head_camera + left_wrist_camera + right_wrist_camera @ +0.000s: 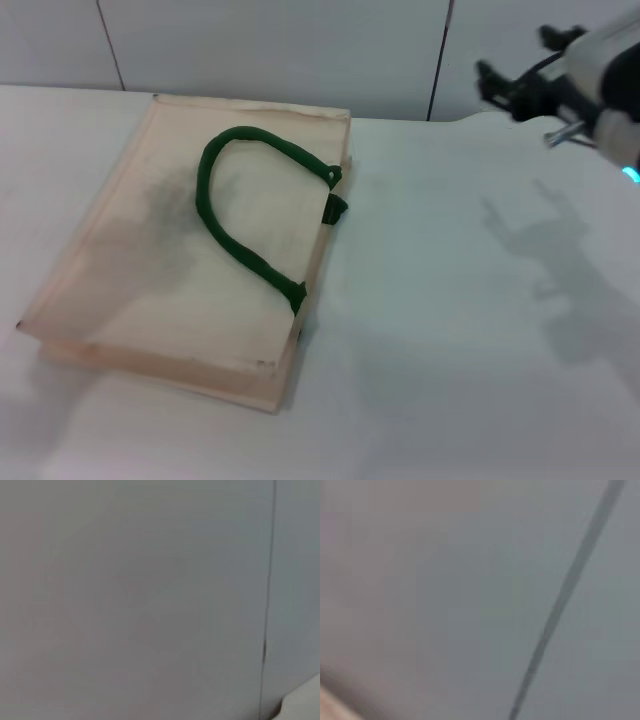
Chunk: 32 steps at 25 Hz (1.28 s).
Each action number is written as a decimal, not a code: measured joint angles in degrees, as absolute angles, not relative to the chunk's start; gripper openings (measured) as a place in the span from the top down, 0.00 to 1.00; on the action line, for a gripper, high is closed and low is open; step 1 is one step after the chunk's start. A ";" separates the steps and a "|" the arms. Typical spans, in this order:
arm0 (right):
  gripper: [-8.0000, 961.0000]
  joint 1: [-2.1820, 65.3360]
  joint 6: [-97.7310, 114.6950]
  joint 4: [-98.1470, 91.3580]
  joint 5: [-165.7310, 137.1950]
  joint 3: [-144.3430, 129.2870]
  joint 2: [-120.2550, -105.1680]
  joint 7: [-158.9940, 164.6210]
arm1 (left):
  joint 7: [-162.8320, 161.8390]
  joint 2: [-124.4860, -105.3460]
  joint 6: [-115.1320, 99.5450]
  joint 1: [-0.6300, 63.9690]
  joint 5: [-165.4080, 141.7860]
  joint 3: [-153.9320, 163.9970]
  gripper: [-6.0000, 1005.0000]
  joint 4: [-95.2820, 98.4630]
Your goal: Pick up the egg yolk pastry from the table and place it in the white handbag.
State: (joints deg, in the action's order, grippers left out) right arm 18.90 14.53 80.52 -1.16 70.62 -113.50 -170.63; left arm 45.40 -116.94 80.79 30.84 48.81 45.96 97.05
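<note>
White counter (450,330), tiled wall behind. I saw white handbag (190,260) flat at frame left; pastry nowhere visible. Right hand (500,85) upper right, well apart from bag; grip state unclear. Left hand unseen.

Looks like a lab or test room rather than a home: a plain white table (460,330) is set against a far wall of pale panels (270,45) split by thin dark seams. Nothing homey is seen, just bare surfaces.
</note>
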 joint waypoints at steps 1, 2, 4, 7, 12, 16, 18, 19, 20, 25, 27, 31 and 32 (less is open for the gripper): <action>0.18 17.98 13.37 80.15 -1.29 72.58 -114.56 -170.71 | 46.40 -117.01 78.92 29.96 50.48 46.15 0.54 95.72; 0.18 17.53 12.32 79.67 -1.46 73.57 -114.98 -170.71 | 47.41 -117.06 77.51 29.32 51.87 46.29 0.54 94.72; 0.18 16.69 9.27 78.20 -1.73 75.47 -115.61 -170.47 | 50.09 -117.10 74.53 28.11 55.43 46.39 0.54 91.94; 0.19 16.40 4.97 75.22 -1.51 77.32 -115.76 -169.49 | 55.39 -117.14 70.69 27.12 60.86 46.41 0.54 87.49; 0.19 16.39 -4.90 67.30 -1.45 81.09 -115.83 -165.50 | 65.31 -117.16 67.17 26.85 67.50 46.41 0.54 79.20; 0.19 16.67 -11.58 61.75 -1.44 82.62 -115.84 -164.17 | 76.48 -117.18 66.35 26.74 74.34 46.16 0.54 71.01; 0.19 16.89 -14.60 58.75 -1.41 83.42 -115.84 -164.04 | 82.00 -117.18 65.96 26.61 78.79 45.88 0.55 66.84; 0.19 17.04 -15.50 57.48 -1.39 83.74 -115.84 -164.01 | 84.72 -117.16 65.76 26.60 80.87 45.79 0.55 65.04; 0.19 17.48 -15.92 56.09 -1.37 84.07 -115.84 -163.99 | 88.28 -117.12 65.45 26.60 83.42 45.72 0.55 62.90; 0.19 19.95 -16.43 50.96 -1.33 84.61 -115.91 -163.69 | 99.87 -117.13 63.25 26.78 91.14 45.70 0.55 54.98; 0.19 20.08 -17.08 50.57 -1.32 84.48 -115.92 -163.67 | 103.00 -117.12 62.14 27.04 94.16 45.72 0.55 52.46; 0.19 20.10 -18.50 50.07 -1.31 84.34 -116.01 -163.52 | 105.79 -117.14 60.19 27.38 97.89 45.97 0.55 50.32; 0.19 20.11 -18.57 49.99 -1.31 84.27 -116.03 -163.51 | 106.04 -117.14 59.79 27.47 98.30 46.11 0.55 50.13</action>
State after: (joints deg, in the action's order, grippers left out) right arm 20.10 -18.57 49.99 -1.32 84.27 -116.03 -163.51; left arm 106.05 -117.14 59.79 27.47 98.30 46.11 50.13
